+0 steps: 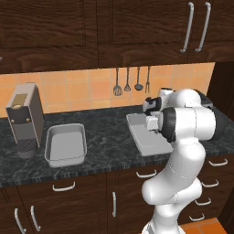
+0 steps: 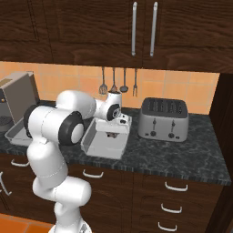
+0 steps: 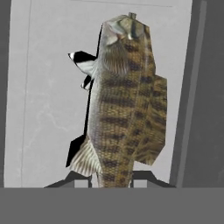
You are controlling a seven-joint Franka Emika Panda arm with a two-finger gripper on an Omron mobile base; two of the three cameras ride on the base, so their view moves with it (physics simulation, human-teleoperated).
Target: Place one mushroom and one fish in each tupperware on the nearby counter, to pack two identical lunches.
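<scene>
Though flat, scaly striped fish [image 3: 124, 105].

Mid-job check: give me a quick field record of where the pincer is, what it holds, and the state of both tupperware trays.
pincer: shut on the fish, hanging over the right tupperware
fish: striped tan body, above the tray's pale floor
left tupperware: holds nothing, beside the coffee machine
right tupperware contents: partly hidden by the arm; no mushroom seen
toaster: right of the trays on the counter
</scene>
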